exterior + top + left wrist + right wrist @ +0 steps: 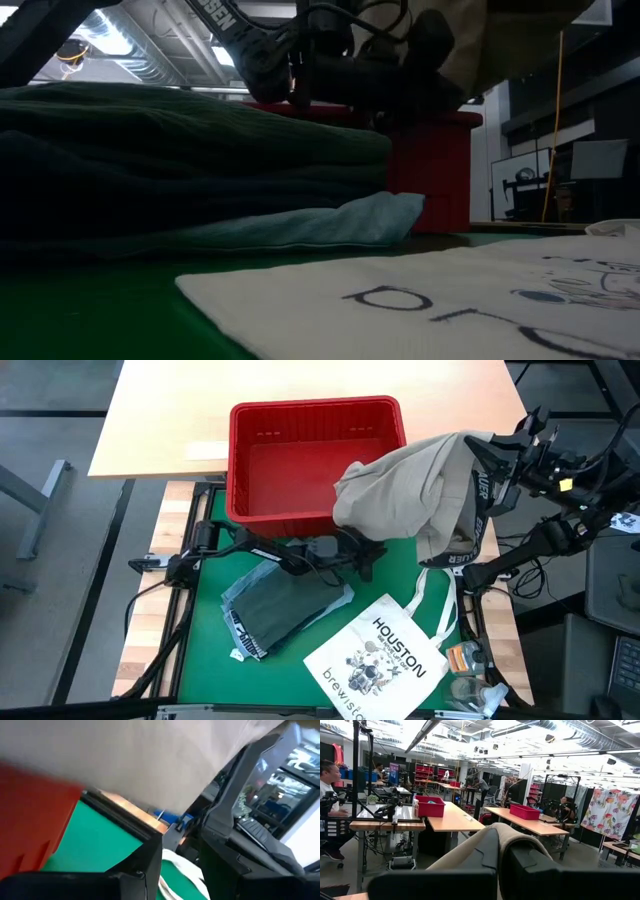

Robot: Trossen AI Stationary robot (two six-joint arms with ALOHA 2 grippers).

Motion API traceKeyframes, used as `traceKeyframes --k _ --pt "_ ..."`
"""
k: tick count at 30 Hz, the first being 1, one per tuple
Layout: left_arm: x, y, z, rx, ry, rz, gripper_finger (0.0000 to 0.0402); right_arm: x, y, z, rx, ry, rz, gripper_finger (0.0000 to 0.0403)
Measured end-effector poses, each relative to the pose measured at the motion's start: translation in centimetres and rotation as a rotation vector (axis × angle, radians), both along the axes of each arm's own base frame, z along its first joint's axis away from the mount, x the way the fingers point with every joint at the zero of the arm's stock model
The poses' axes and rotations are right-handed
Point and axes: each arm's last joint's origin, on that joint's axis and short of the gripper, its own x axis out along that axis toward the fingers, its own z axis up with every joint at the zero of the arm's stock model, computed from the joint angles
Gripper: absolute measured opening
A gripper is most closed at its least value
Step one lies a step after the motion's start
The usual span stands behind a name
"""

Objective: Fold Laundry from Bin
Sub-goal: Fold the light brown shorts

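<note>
the right gripper [500,852] is shut tight on the tan cloth [420,485] and holds it up by the red bin [250,460], while the left gripper [365,550] waits half open below, so next it likely must grab a hanging edge.

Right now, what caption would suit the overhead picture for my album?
Right gripper lifts a khaki garment from the red bin while folded clothes wait on the green mat.
</note>
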Motion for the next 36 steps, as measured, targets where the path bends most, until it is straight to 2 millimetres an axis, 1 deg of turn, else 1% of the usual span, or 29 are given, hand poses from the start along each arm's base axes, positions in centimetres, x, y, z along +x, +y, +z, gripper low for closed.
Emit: traceKeyframes --k 3,9,14,19,21,25,29,33,36 --pt "0.0 0.0 0.0 -0.004 -0.007 0.014 0.0122 0.0 0.0 0.0 0.0 0.0 0.0 0.0009" --pt "0.0 0.1 0.6 0.079 -0.038 0.025 0.0121 0.0 0.0 0.0 0.0 0.0 0.0 0.0009" --pt "-0.1 0.3 0.5 0.085 -0.025 0.095 0.0122 0.0 0.0 0.0 0.0 0.0 0.0 0.0009" --pt "-0.1 0.5 0.6 0.185 0.011 0.126 0.0121 0.0 0.0 0.0 0.0 0.0 0.0 0.0009" --pt "-0.2 0.4 0.8 0.212 0.0 0.13 0.0121 0.0 0.0 0.0 0.0 0.0 0.0 0.0009" --pt "-0.2 0.0 1.1 0.255 -0.021 0.127 0.0121 0.0 0.0 0.0 0.0 0.0 0.0 0.0009" --pt "-0.2 -0.8 1.7 0.295 -0.069 0.121 0.0121 0.0 0.0 0.0 -0.001 0.0 0.0 0.0009" --pt "-0.3 -1.6 2.0 0.298 -0.103 0.108 0.0122 0.0 0.0 0.0 -0.001 0.0 -0.001 0.0009" --pt "-0.3 -1.8 2.1 0.292 -0.119 0.104 0.0122 0.0 0.0 0.0 -0.001 0.001 0.0 0.0009"
